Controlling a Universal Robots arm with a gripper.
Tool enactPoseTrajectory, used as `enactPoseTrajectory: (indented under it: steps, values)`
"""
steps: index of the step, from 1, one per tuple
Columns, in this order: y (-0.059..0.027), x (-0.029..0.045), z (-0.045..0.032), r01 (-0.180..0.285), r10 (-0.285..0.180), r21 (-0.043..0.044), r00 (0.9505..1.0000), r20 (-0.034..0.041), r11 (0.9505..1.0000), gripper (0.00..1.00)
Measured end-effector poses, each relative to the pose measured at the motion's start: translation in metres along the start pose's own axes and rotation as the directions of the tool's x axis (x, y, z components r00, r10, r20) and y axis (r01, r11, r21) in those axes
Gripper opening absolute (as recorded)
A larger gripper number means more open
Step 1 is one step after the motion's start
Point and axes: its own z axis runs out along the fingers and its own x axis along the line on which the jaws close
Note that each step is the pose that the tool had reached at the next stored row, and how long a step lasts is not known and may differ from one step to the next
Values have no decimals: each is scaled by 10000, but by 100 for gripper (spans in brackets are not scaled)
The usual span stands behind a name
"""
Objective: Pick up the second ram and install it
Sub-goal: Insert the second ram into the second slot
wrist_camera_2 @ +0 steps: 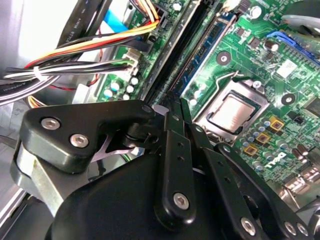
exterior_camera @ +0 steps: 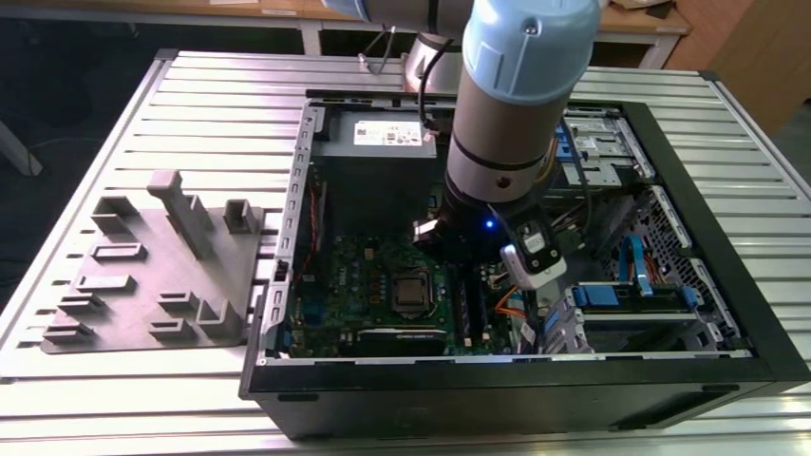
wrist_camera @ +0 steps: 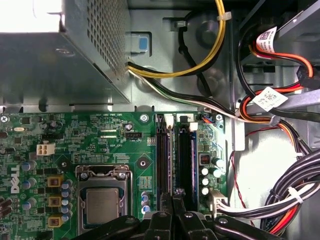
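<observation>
The second ram (wrist_camera: 172,155) is a thin dark strip seen edge-on. It stands between the long black slots (wrist_camera: 186,155) of the green motherboard (wrist_camera: 75,135). My gripper (wrist_camera: 173,198) is shut, its fingertips pinched together on the near end of the strip. In the second wrist view the black fingers (wrist_camera_2: 172,125) meet at the gripper's (wrist_camera_2: 176,104) tip, right where the slots (wrist_camera_2: 200,55) begin. In the exterior view the arm (exterior_camera: 507,142) reaches down into the open computer case (exterior_camera: 507,385), over the motherboard's slot area.
The grey power-supply box (wrist_camera: 60,65) stands beyond the slots, and the processor socket (wrist_camera: 102,202) lies beside them. Cable bundles (wrist_camera: 280,115) crowd the other side. A drive cage with blue clips (exterior_camera: 633,299) is on the exterior view's right, and a grey fixture (exterior_camera: 152,275) rests on the slatted table.
</observation>
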Motion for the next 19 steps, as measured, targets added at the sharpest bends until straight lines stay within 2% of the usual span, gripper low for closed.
enactPoseTrajectory:
  steps: [19]
  values:
    - [-1,3,31,0,0,-1,10000,1,10000,9]
